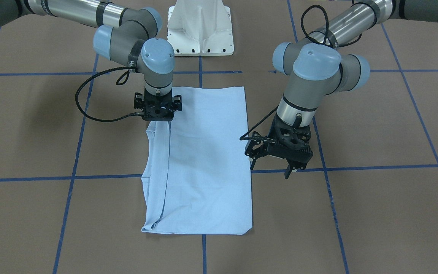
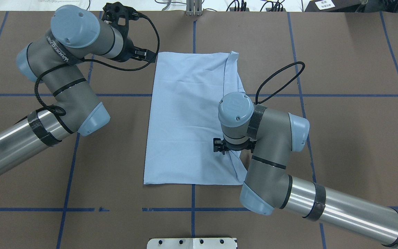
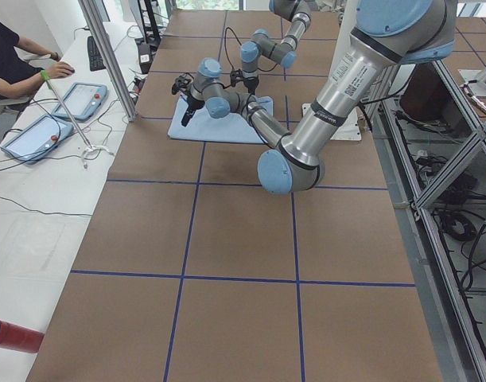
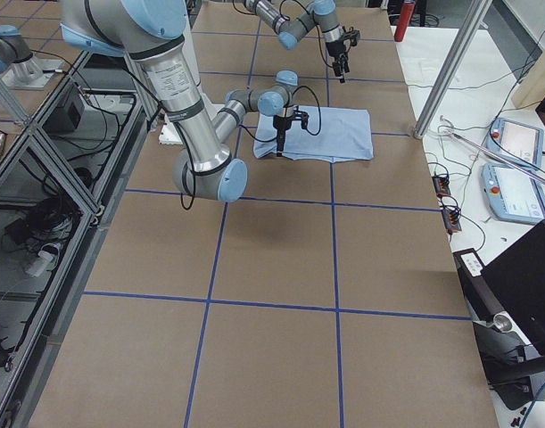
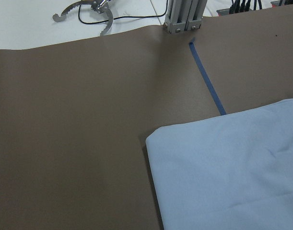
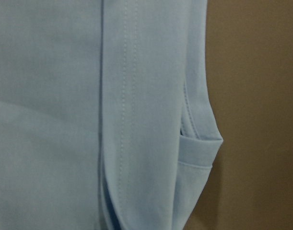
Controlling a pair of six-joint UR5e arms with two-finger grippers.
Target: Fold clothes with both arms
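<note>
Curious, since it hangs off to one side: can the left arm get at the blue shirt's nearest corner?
Probably yes. The left arm hovers, jaws open, just beside the T-shirt with nothing between them; the right arm is at the opposite edge.

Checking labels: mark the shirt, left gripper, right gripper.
shirt (image 1: 207, 160), front-facing view, middle of the cloth.
left gripper (image 1: 270, 168), front-facing view, between its fingertips.
right gripper (image 1: 159, 111), front-facing view, black body; fingertips hidden.

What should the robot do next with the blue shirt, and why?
Probably lower the left tool onto the far corner of the T-shirt, folded into a broad rectangle. That tool hangs open beside the cloth, touching nothing, while the right tool sits low over the opposite long edge.
</note>
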